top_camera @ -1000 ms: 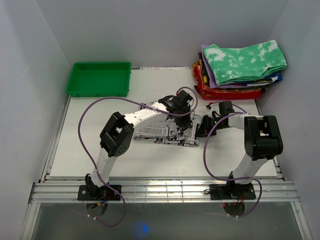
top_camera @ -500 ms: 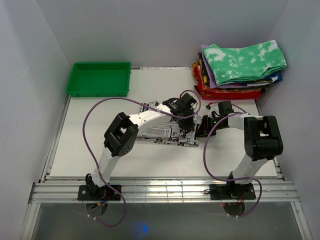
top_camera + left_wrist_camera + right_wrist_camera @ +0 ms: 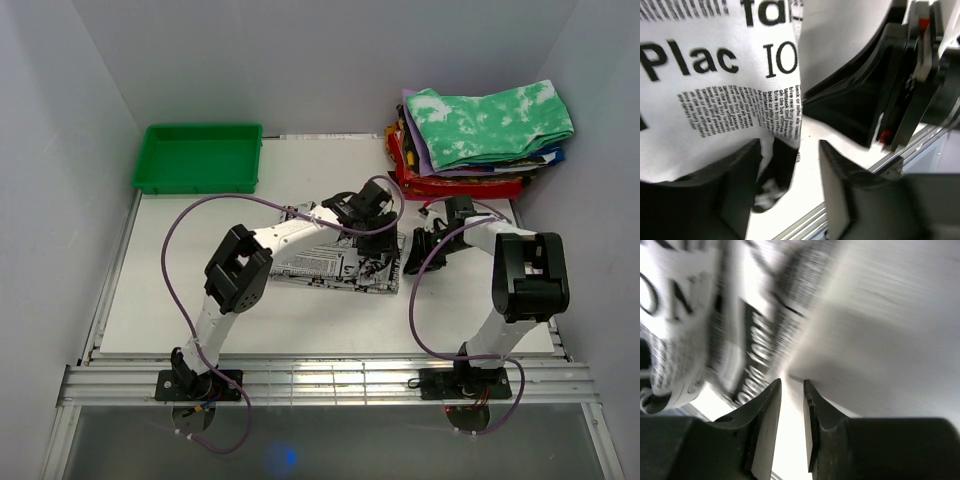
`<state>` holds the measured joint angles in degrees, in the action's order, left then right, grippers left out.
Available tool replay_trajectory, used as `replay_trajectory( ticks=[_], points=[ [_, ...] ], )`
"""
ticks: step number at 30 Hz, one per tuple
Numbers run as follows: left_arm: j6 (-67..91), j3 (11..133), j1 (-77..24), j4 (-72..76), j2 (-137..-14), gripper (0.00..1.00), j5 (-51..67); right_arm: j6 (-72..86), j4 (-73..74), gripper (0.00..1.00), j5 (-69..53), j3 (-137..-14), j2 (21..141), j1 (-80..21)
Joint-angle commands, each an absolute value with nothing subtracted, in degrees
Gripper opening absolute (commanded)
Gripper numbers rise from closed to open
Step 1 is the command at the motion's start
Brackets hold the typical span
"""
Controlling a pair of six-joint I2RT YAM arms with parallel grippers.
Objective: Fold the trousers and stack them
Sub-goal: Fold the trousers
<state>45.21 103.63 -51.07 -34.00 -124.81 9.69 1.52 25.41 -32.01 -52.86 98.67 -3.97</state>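
The trousers are laid folded near the middle of the desk. At their 3 o'clock edge the left gripper is seen with its jaws held apart, a printed corner hanging loose between them. The right gripper is set just beyond that edge, narrowly parted. Nothing seems to be caught in it, though the view is blurred.

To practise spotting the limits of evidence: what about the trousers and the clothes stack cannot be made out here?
- Top view: the right end of the trousers is hidden under the left claw.
- Right wrist view: their print is blurred, unreadable.
- Left wrist view: headlines cut off by top and left edges.
- Top view: the clothes stack under the green tie-dye garment is too small to count.
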Motion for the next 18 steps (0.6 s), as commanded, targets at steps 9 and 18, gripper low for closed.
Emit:
replay_trajectory(
  ticks=[9, 18],
  points=[
    [36.5, 93.2, -41.2, -27.5, -101.5, 0.95, 24.3, -15.2, 46.5, 0.52, -38.6, -69.6, 91.8, 3.8],
    [27.7, 74.8, -20.6, -18.7, -92.6, 0.71, 53.6, -7.6, 35.7, 0.64, -48.2, -74.8, 97.1, -14.0]
  ],
)
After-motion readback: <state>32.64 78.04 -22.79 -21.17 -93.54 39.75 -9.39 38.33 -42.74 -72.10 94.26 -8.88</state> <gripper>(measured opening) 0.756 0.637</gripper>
